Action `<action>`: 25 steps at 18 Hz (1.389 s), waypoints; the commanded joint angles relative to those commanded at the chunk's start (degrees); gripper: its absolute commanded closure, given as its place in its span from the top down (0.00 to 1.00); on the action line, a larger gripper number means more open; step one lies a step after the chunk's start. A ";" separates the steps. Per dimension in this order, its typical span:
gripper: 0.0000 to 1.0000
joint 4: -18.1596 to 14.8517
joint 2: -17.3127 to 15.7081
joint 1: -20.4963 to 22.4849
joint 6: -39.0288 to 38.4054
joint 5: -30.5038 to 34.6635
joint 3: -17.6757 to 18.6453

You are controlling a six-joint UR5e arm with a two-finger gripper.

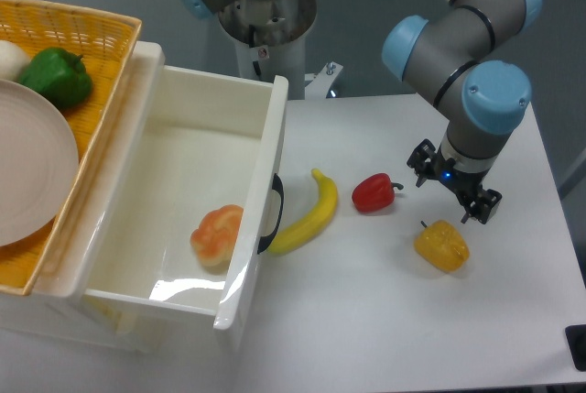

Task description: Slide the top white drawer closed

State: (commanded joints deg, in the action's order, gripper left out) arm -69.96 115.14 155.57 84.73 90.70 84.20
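Probably lab, robot arm [458, 36], white table [385, 301]

Pulled far out over the table [366, 320], the drawer [261, 201], its front and black handle [275, 214] facing right. Just beside that front, a banana [309, 217], one end at the handle. Farther right, a red pepper [374, 192] and a yellow pepper [441, 245], near each other. Open tabletop below the banana, along the front's lower half. Gripper [453, 193] above the peppers, right of the red one.

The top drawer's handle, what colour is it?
Black; the curved handle on the top white drawer shows in the fixed camera view.
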 joint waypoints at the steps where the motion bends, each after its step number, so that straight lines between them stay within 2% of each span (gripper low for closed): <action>1: 1.00 0.00 -0.09 0.00 0.00 0.00 0.00; 5: 1.00 0.26 -0.35 0.00 -0.09 -0.44 0.52; 6: 1.00 1.22 -0.96 0.09 -0.70 -0.87 1.83; 8: 1.00 4.47 -4.29 2.01 -0.70 -4.29 5.96; 10: 1.00 5.36 -6.32 3.60 -0.96 -6.59 8.61; 13: 1.00 5.10 -6.68 4.04 -3.32 -6.94 8.79; 17: 1.00 5.01 -6.59 3.08 -14.74 -7.65 8.79; 20: 0.99 5.10 -6.24 1.85 -19.15 -7.73 8.70; 25: 0.39 4.83 -6.42 -0.17 -32.05 -11.51 8.79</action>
State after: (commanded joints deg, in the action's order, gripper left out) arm -65.13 108.72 155.40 52.68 79.19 92.99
